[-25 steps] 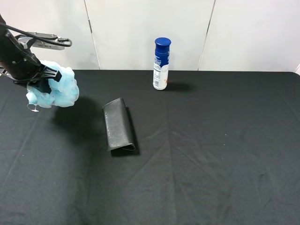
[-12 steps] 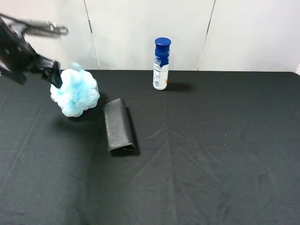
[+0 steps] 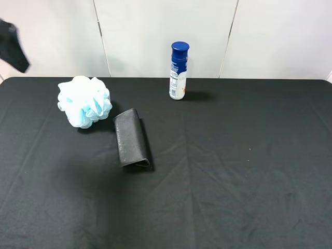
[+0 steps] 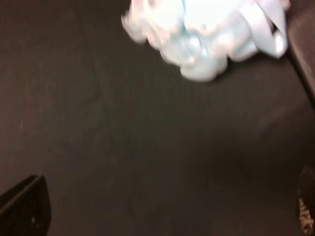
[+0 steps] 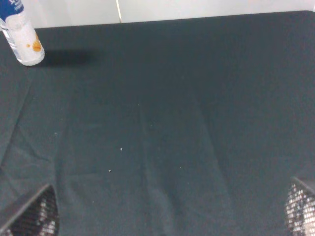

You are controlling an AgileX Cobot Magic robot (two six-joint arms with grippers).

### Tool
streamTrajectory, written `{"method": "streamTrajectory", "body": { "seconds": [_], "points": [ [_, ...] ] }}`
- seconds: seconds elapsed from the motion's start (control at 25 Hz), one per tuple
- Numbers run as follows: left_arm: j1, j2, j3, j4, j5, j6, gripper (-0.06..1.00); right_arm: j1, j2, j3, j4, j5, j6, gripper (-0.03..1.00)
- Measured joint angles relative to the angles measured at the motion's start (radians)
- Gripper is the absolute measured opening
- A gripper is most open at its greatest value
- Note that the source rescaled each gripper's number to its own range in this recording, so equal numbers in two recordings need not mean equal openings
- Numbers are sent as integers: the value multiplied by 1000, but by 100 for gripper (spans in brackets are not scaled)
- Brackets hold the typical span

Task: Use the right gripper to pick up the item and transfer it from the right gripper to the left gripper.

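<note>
The item, a light blue and white mesh loofah (image 3: 84,101), lies on the black tablecloth at the back left, just left of the black folded case. No gripper touches it. In the left wrist view it shows blurred (image 4: 206,34), well away from the fingers. My left gripper (image 4: 165,211) is open and empty, with its fingers far apart at the frame's corners. In the exterior high view only a blurred dark piece of the left arm (image 3: 13,46) shows, at the far left edge. My right gripper (image 5: 165,214) is open and empty over bare cloth, and is out of the exterior high view.
A black folded case (image 3: 131,138) lies right of the loofah. A blue-capped white bottle (image 3: 178,71) stands at the back middle; it also shows in the right wrist view (image 5: 19,32). The black cloth (image 3: 233,166) covers the whole table.
The left gripper held the loofah one second ago and has let it go. The loofah dropped to the cloth beside the case. The left arm has swung up and left.
</note>
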Motion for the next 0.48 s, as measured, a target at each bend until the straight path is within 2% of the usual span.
{"method": "streamTrajectory", "body": {
  "seconds": [0.08,0.24,0.48],
  "points": [
    [0,-62,0,0,57,-28,100,0,0,0,0,0,0,100],
    [0,-200,48,0,62,-63,100,0,0,0,0,0,0,100],
    [0,-485,272,0,63,-70,100,0,0,0,0,0,0,100]
  ]
}}
